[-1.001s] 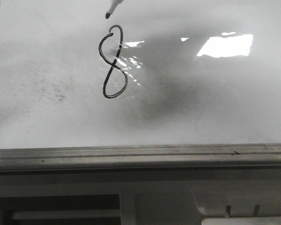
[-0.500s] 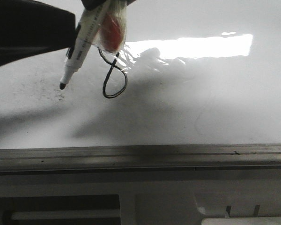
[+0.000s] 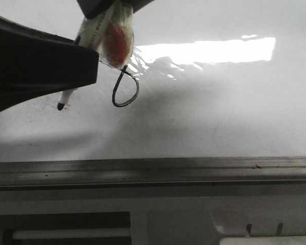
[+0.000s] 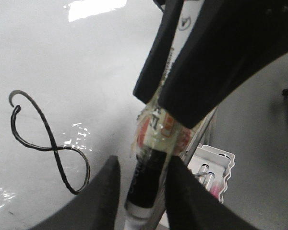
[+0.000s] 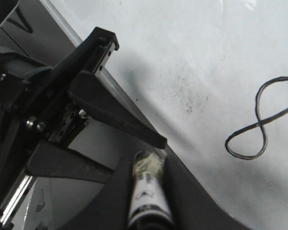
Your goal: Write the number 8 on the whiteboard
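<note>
The number 8 (image 3: 125, 94) is drawn in thin black line on the glossy whiteboard (image 3: 219, 112). Only its lower loop shows in the front view. The whole figure shows in the left wrist view (image 4: 43, 139). My right gripper (image 5: 146, 165) is shut on a white marker (image 3: 92, 30) wrapped in tape. It holds the marker slanted above the board, left of the 8, with the black tip (image 3: 60, 106) down. My left gripper (image 4: 144, 163) is open, its fingers on either side of the marker's black band (image 4: 149, 182). One left finger (image 3: 41, 66) hides the marker's lower body.
The board's grey metal frame rail (image 3: 194, 168) runs along the near edge. Faint dark smudges (image 5: 187, 96) mark the board left of the 8. A white tray with pens (image 4: 211, 167) sits beyond the board's edge. Bright glare (image 3: 209, 51) lies right of the 8.
The marker has come down from the top of the view and moved left of the 8. My left gripper has come in from the left and now straddles the marker, which hides the 8's top loop.
</note>
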Motion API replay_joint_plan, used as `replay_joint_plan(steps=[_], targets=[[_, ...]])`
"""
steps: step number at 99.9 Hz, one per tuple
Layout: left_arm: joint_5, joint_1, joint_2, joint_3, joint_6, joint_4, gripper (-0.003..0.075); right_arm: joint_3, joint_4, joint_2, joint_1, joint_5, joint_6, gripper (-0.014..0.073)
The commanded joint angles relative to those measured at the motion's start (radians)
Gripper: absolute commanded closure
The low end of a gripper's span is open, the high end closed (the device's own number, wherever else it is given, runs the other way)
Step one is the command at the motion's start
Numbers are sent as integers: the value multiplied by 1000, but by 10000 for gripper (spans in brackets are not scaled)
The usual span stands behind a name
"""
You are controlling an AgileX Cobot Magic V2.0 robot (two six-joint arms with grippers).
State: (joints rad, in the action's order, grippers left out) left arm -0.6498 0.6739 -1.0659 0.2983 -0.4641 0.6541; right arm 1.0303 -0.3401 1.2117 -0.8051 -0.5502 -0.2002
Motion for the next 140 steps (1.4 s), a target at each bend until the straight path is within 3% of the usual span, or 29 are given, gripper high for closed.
replay_joint_plan(steps=[1,5,24,43,49,73,91,140], targets=[[-76,-1,6,30,-32,-21,684,27,-29,-18,1,49,-10,645],[-84,-1,6,30,-37,-10,741,27,-43,-18,1,49,-10,645],[-98,-1,6,30,-67,19,741,27,-46,-18,1,50,-10,602],[-90,-1,6,30,-69,21,741,27,-46,-18,1,60,-10,199],[-56,-1,6,30,-91,-16,741,27,-46,-18,1,60,-10,144],[224,-1,6,30,-131,-497,741,27,-46,-18,1,58,-10,175],[251,-1,6,30,-131,-654,741,27,-46,-18,1,60,-10,178],[214,-1,-37,30,-131,-673,734,27,-46,-18,1,58,-10,178]])
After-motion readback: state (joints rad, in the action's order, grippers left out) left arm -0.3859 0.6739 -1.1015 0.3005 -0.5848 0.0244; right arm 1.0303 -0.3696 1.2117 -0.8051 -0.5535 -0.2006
